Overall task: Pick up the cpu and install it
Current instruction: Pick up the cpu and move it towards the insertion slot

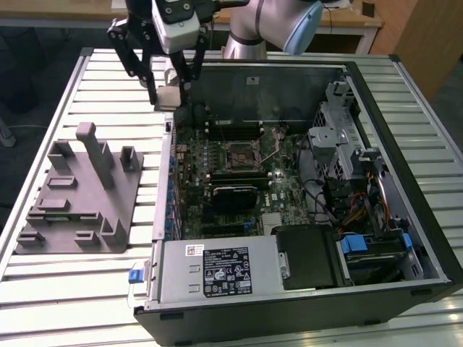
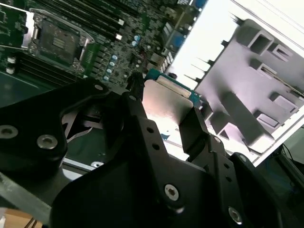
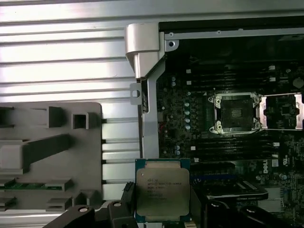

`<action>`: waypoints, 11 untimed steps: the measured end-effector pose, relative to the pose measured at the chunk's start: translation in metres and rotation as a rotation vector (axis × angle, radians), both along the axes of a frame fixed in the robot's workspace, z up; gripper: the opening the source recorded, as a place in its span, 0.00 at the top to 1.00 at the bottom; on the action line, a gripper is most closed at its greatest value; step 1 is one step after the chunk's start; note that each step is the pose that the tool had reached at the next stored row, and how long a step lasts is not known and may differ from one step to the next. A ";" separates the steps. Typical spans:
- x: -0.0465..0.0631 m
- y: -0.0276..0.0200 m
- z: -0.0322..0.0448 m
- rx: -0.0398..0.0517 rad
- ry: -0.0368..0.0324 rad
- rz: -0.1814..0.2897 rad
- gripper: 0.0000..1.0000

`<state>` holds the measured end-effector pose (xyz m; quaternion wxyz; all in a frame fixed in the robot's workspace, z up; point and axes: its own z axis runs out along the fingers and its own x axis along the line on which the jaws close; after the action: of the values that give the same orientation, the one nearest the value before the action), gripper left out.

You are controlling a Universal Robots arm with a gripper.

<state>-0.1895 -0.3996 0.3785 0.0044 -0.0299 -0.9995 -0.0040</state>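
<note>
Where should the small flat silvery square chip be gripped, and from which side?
Pinch the small flat silvery square cpu by two opposite thin edges, coming down from above its metal top. It is thin with a broad flat face, so probably only the edges offer purchase. The black gripper holds it so, clamped across opposite sides.

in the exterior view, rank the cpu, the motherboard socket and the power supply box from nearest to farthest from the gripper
1. cpu: held in the gripper, near the case's far corner.
2. motherboard socket: toward the board's far side, near the exterior view's middle.
3. power supply box: at the case's near edge.
</note>
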 end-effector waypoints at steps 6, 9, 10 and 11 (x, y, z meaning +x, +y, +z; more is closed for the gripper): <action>0.027 0.0010 0.0000 0.0000 0.0038 0.000 0.46; 0.041 0.0014 0.0000 0.0000 0.0059 0.000 0.46; 0.046 0.0016 0.0000 0.0000 0.0065 0.000 0.46; 0.050 0.0017 0.0001 -0.0001 0.0073 0.000 0.46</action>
<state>-0.1394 -0.3978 0.3786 0.0080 -0.0299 -0.9995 -0.0038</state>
